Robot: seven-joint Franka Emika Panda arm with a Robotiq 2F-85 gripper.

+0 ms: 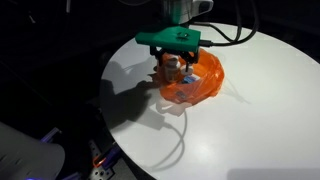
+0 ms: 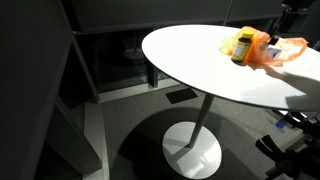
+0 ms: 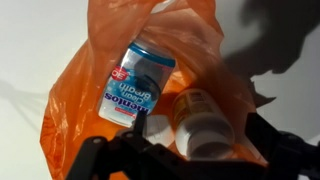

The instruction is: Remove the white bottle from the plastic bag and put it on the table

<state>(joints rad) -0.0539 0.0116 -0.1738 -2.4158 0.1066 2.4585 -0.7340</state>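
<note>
Round white worktop [image 1: 250, 120], w/ an orange plastic bag [image 1: 200, 85] lying crumpled on it, nearer the far edge. The arm [image 1: 180, 12] comes straight down over the bag, green bracket [image 1: 170, 40] just above it, and the jaws dip into the bag's open mouth.

Wrist view looks right into the bag [image 3: 75, 115]. There are two containers inside, side by side, one lying down and one standing. The white bottle [image 3: 135, 80], w/ a blue printed label, lies tilted towards the upper right. A yellowish bottle [image 3: 200, 120] w/ a white cap stands beside it on the right.

The jaws show only as dark shapes along the bottom of the wrist view, approx. below both bottles. They stand wide open, and haven't hold of anything.

In an exterior view the bag [image 2: 285, 52] sits near the worktop [image 2: 190, 60] rim, w/ the yellowish bottle [image 2: 243, 45] showing at its end.
</note>
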